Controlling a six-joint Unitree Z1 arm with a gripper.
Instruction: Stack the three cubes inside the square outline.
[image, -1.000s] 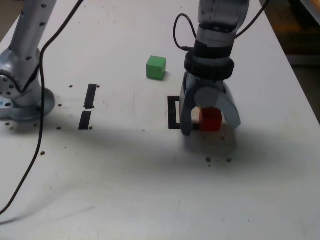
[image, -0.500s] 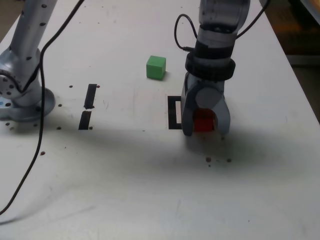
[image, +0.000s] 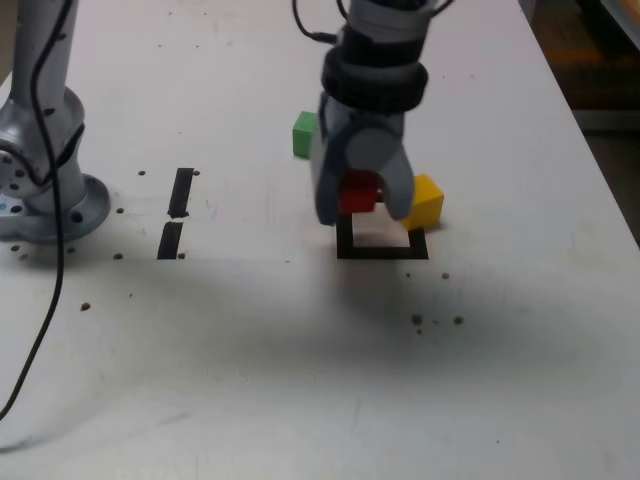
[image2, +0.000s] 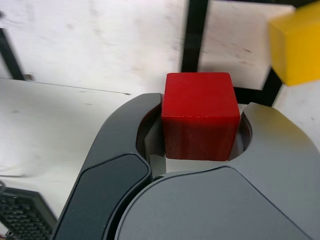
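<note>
**Red cube held above the square, yellow cube crowding the frame**

In the exterior view, we see the gripper with its jaws closed on the red cube, held clear of the table above the near-left part of the square outline. The yellow cube sits just beyond the jaw on the exterior view's right, straddling the outline's far right corner rather than squarely inside it. The green cube stands behind the jaws, partly hidden by the arm, well outside the frame. We judge the main risk here to be a descending jaw clipping the yellow cube and shoving it off the tape, since the gap beside it looks slim. A release off-centre could also leave the red cube across the black line, a poor base for stacking.

In the wrist view, we find the red cube seated between the two jaws of the gripper, gripped on its side faces, with the yellow cube ahead of one jaw tip and overlapping the outline. The cube looks square in the grip; we cannot tell how firmly.

The table is white, scuffed and speckled with small dark flecks, and two short black strips lie well away from the jaws. A cable trails across it from the arm's base. Little of the room shows.
</note>
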